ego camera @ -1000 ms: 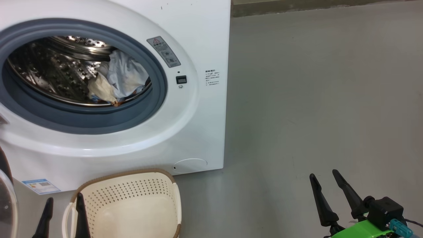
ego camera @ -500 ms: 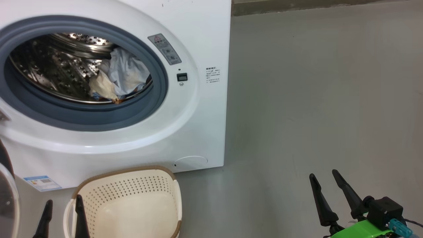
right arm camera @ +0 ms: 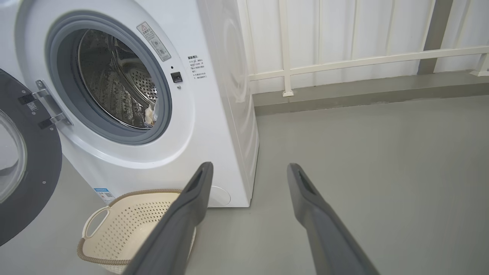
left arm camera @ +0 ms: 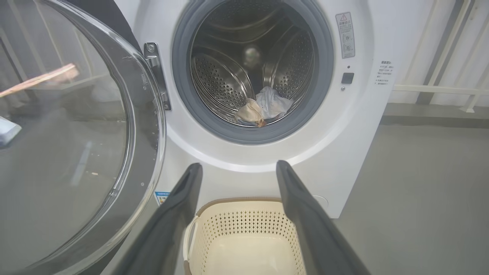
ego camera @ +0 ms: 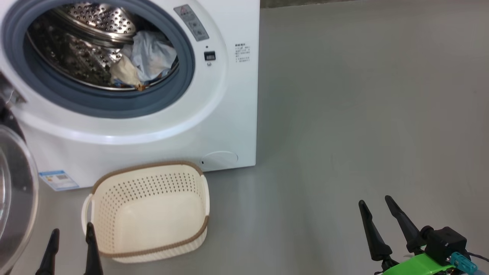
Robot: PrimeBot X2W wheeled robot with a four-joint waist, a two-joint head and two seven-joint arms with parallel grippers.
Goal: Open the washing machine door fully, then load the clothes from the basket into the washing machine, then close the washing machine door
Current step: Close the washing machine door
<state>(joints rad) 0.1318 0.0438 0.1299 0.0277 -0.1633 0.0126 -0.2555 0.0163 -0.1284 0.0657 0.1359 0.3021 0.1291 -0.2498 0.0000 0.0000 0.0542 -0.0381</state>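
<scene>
Clothes [ego camera: 151, 57] sit in the drum [ego camera: 84, 23] (door [left arm camera: 76, 152] agape); left gripper [ego camera: 72, 229], right gripper [ego camera: 374, 200] splayed, empty.

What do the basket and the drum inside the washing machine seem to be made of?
The basket: likely matte cream plastic, with moulded perforated walls and a brown woven-look rim. The drum: apparently polished steel, shiny with reflections and punched holes.

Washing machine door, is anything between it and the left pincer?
Nothing visible. The open left pincer hangs beside the washing machine door, with only floor between; the basket sits on its other side.
</scene>
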